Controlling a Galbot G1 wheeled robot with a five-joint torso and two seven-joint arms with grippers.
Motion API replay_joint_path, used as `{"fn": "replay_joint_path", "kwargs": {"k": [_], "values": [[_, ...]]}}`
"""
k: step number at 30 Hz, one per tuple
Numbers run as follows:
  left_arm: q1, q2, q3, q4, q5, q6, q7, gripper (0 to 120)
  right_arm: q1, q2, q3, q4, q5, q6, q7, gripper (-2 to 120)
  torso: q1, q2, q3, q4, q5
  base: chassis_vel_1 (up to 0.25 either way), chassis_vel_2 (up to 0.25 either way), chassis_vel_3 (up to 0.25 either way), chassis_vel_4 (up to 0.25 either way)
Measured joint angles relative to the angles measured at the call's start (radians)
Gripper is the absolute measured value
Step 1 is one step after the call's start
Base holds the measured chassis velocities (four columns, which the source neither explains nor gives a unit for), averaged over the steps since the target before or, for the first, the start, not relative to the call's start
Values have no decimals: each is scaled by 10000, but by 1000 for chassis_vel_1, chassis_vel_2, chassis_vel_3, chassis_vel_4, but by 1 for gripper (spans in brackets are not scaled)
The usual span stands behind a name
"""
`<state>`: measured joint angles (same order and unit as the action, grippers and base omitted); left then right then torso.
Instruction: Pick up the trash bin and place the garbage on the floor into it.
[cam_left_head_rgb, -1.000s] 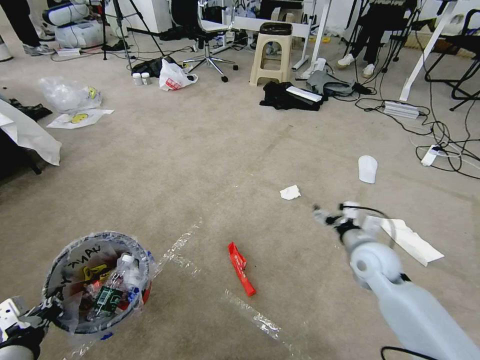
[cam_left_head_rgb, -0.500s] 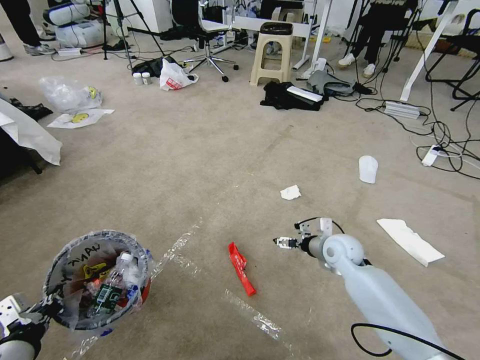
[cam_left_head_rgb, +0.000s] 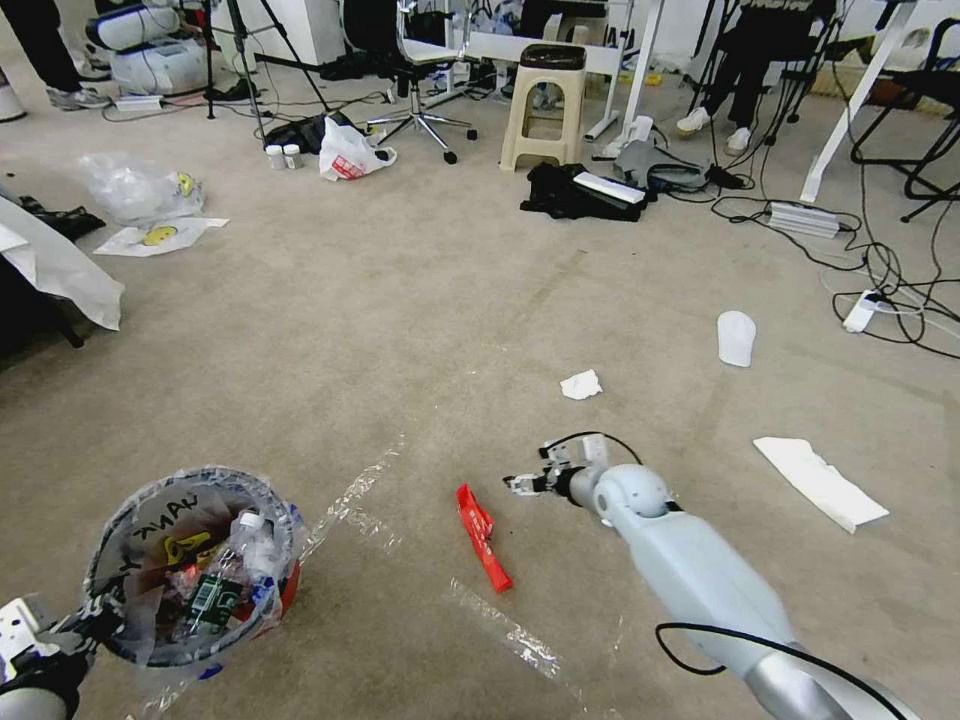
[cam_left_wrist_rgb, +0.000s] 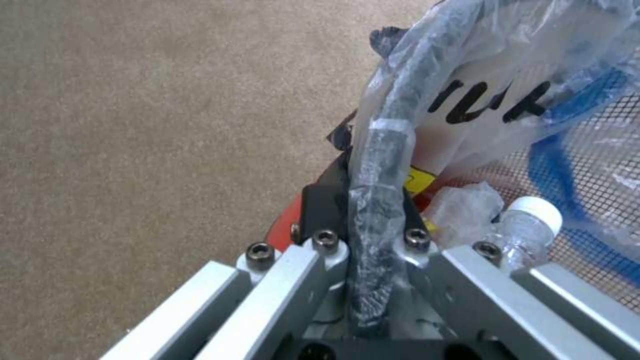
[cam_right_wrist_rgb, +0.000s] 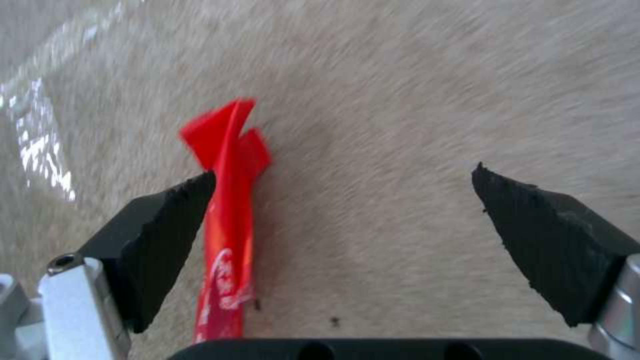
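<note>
While my left gripper keeps its jaws closed on the rim of the trash bin at the lower left of the head frame, I see the bin hanging above the floor, already holding a bottle and wrappers. My right gripper is low in the middle of the frame, jaws wide apart and empty, just beside the upper end of the red wrapper. A white tissue lies farther up.
</note>
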<state>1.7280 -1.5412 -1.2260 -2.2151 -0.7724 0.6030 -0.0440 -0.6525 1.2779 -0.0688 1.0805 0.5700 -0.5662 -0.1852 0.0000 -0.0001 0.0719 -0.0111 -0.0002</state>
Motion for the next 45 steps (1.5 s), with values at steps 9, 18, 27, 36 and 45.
{"fn": "replay_joint_path", "kwargs": {"k": [9, 18, 27, 36, 45], "values": [[-41, -18, -10, 82, 43, -5, -37, 0, 257, 618, -557, -1016, -287, 730, -327, 96, 0, 0, 0, -2, 0, 0, 0, 0, 0], [-64, -24, -5, 104, 52, -35, -50, 0, 214, 910, -881, -1227, -474, 870, -296, 82, 0, 0, 0, -1, 2, 0, 0, 0, 0], [-87, -38, 25, 58, 51, -47, -57, 0, 63, 1109, -1045, -1604, -722, 1151, -208, 81, 0, 0, 0, 0, 2, 0, 0, 0, 0], [-92, -38, 46, 45, 49, -60, -63, 0, -35, 1185, -1100, -1704, -788, 1259, -93, 68, 0, 0, 0, 0, 2, 0, 0, 0, 0], [-109, -38, 75, 46, 51, -69, -66, 0, -83, 1179, -1177, -1729, -848, 1352, -61, 35, 0, 0, 0, -1, 1, 0, 0, 0, 0]]}}
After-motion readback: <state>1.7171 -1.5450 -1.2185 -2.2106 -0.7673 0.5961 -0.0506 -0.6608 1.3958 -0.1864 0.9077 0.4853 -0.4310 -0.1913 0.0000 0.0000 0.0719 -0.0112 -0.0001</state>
